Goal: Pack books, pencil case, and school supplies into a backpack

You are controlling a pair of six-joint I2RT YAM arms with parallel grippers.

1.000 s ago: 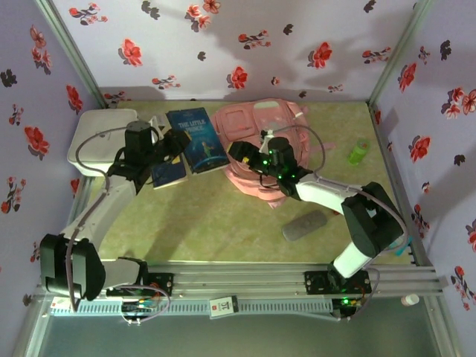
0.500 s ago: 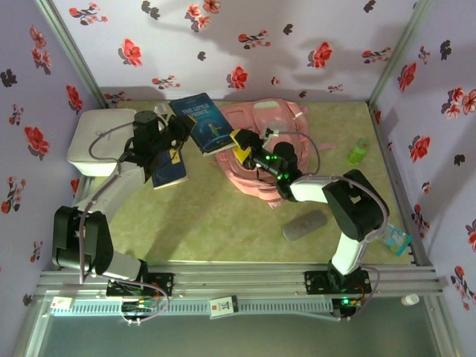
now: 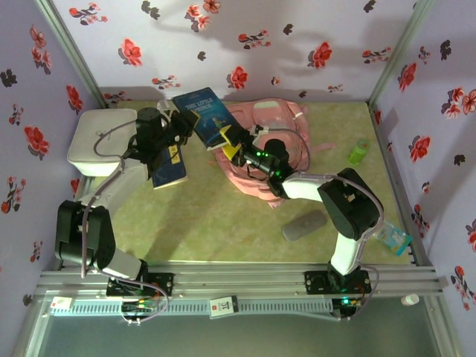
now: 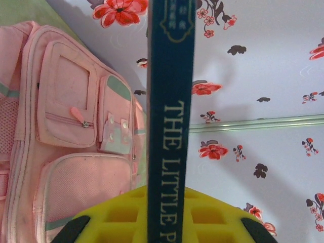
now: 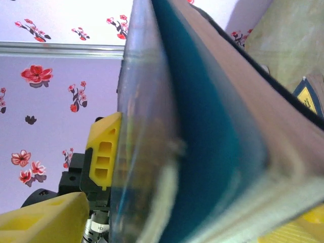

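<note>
The blue illustrated book (image 3: 207, 115) hangs tilted above the table, and my left gripper (image 3: 187, 123) is shut on its left edge. Its dark spine (image 4: 171, 116) runs up the left wrist view between my yellow fingers (image 4: 212, 217). My right gripper (image 3: 232, 141) is open around the book's lower right corner, and that book (image 5: 212, 131) sits between its yellow fingers (image 5: 45, 217) with a gap on the left side. The pink backpack (image 3: 279, 149) lies at the back centre and is also seen as pocket panels (image 4: 66, 126). A navy book (image 3: 168, 168) lies flat on the table. The grey pencil case (image 3: 305, 224) lies at the front right.
A white rounded box (image 3: 93, 137) stands at the back left. A small green object (image 3: 359, 151) sits near the right wall. A teal packet (image 3: 392, 238) lies at the front right edge. Flowered walls close in three sides.
My left gripper has lifted the blue book off the table and swung it toward the backpack. My right gripper has moved left onto the book's corner, its jaws narrowing slightly.
</note>
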